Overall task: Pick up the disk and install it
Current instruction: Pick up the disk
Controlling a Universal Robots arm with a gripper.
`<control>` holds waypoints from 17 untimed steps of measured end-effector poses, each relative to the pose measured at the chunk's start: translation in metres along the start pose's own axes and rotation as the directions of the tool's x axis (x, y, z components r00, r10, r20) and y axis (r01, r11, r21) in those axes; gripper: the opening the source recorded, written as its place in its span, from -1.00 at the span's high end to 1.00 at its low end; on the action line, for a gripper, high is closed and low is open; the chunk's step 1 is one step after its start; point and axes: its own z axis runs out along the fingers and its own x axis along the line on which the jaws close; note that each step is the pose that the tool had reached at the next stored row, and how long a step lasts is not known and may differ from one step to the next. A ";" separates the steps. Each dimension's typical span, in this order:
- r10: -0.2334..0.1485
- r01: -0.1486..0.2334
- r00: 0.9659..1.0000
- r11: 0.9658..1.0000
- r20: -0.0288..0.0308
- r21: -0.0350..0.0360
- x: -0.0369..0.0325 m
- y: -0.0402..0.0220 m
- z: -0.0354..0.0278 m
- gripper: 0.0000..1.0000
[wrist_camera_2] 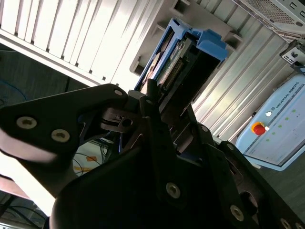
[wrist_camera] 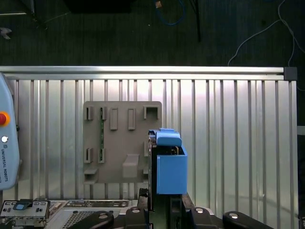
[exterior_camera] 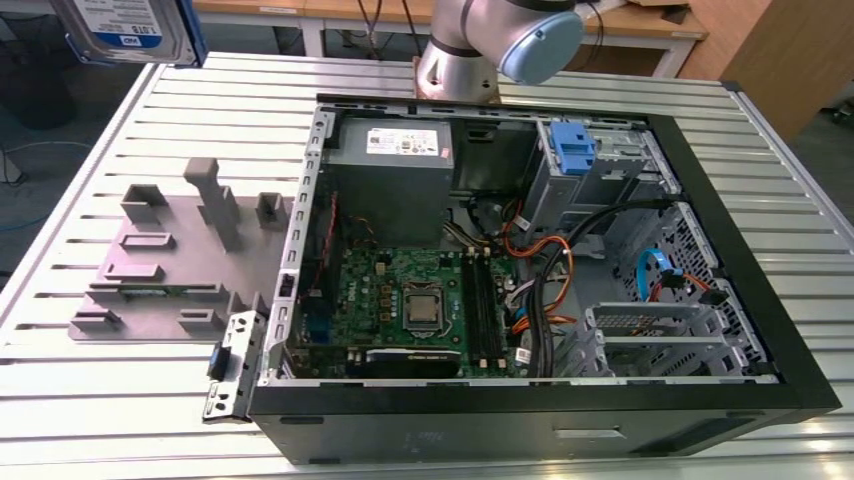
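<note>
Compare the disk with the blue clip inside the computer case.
The disk hangs in the air, outside the case; the clip sits inside it, on a bare metal cage. The disk shows a flat face with a white-and-blue label; the clip is plain blue with no label. Both have blue plastic parts.

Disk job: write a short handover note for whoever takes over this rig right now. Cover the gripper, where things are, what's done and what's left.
Gripper: fingers shut on the disk, which is held in the air.
Disk: clear of the grey holder, high over the slatted table at the exterior view's left.
Computer case: lies open on the table at the exterior view's right.
Done: the disk is picked up.
Left: installing it; the disk is not yet in the case.
</note>
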 end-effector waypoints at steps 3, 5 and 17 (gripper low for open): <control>0.000 0.000 1.000 1.000 0.000 0.000 0.0000 -0.0004 0.0000 0.30; 0.000 0.000 1.000 1.000 0.000 0.000 0.0000 -0.0020 0.0000 0.30; 0.000 0.000 1.000 1.000 0.000 0.000 -0.0005 -0.0205 -0.0001 0.30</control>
